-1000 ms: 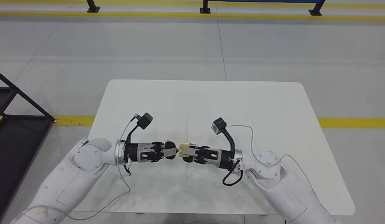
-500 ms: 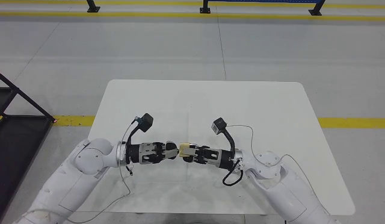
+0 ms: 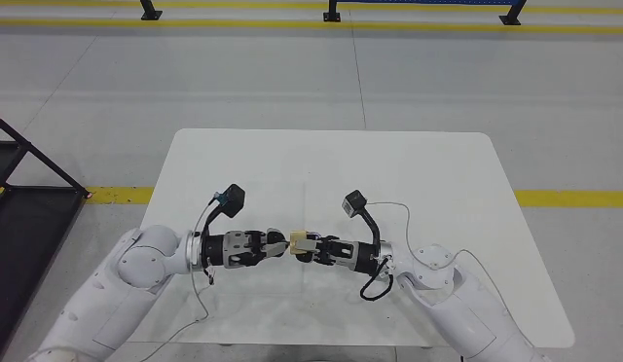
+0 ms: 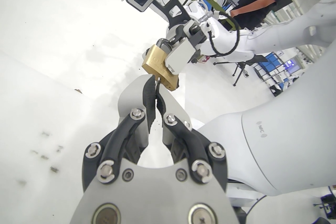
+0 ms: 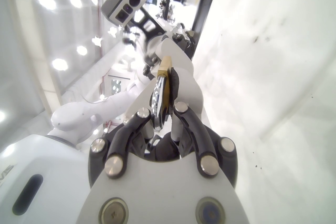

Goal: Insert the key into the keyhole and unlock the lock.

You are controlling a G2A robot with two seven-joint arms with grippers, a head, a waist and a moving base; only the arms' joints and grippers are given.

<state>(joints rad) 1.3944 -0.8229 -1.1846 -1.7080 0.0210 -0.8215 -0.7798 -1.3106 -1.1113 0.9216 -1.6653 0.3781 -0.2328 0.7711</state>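
While the right gripper [image 5: 164, 80] is clamped on the padlock [image 4: 156, 64], holding it clear of the tabletop [image 3: 419, 177] beneath, the left gripper [image 4: 155, 90] pinches the key [image 4: 157, 83], its blade in the keyhole in the padlock's bottom face. Turning the key seems the step in hand; depth is unclear. Next it needs to go on with the twist until the lock opens.

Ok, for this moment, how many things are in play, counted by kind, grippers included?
padlock: 1, brass, clamped in the right gripper
key: 1, pinched in the left gripper
grippers: 2
total: 4
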